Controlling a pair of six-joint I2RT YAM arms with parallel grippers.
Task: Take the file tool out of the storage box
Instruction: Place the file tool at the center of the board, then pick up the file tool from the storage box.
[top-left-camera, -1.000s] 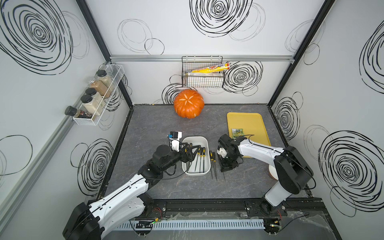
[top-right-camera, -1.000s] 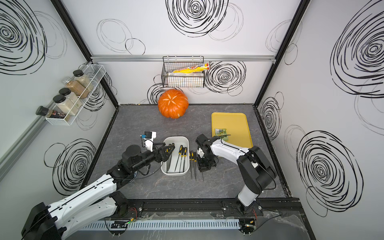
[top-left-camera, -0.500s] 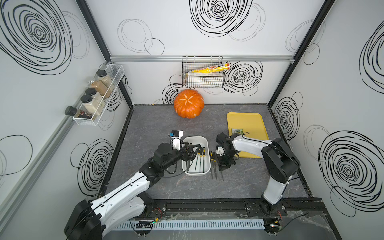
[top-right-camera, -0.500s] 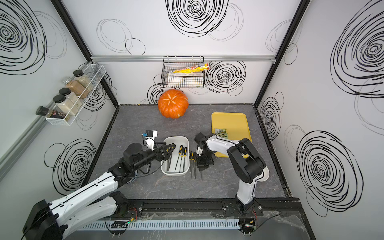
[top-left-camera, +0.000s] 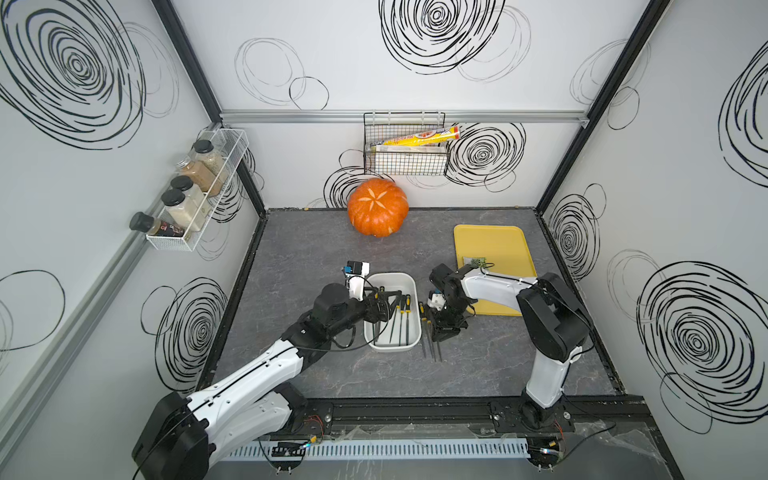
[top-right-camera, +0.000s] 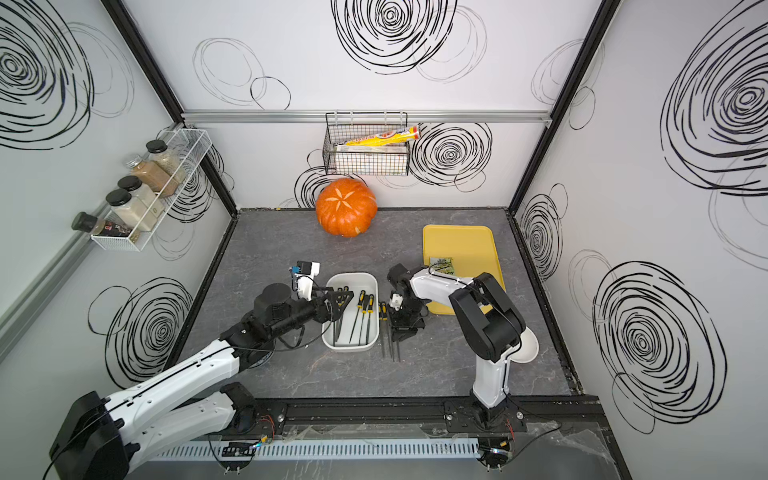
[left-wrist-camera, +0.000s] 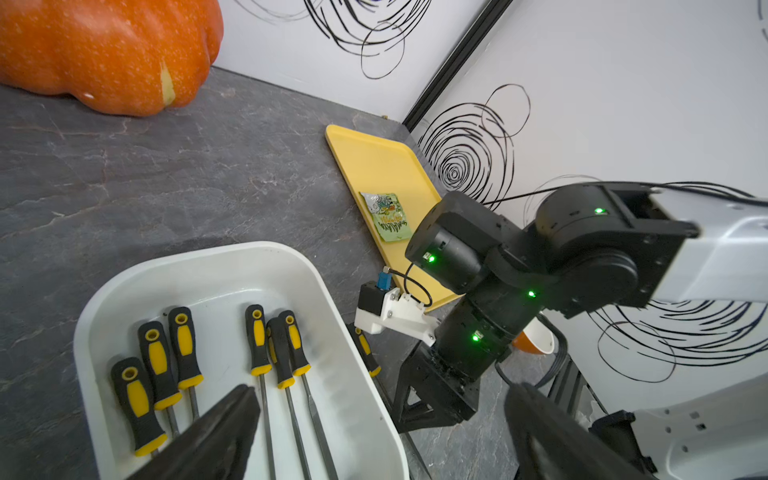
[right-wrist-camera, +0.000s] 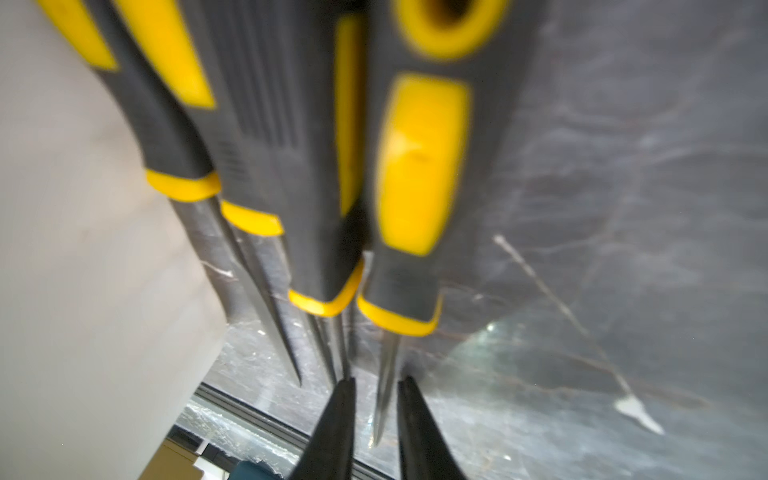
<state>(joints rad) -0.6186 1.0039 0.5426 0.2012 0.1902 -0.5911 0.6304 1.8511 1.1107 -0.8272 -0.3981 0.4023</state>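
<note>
Observed: my left pincer (top-left-camera: 384, 309) hangs over the storage box (top-left-camera: 392, 275), jaws apart, above the files (top-left-camera: 401, 322) lying lengthwise inside. My right pincer (top-left-camera: 441, 332) points down over loose files (top-left-camera: 430, 353) lying on the bench (top-left-camera: 316, 257), just beside the box.

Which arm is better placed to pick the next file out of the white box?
Left. The left gripper hangs open over the files in the storage box; the right gripper is down at the loose files on the table beside it.
</note>
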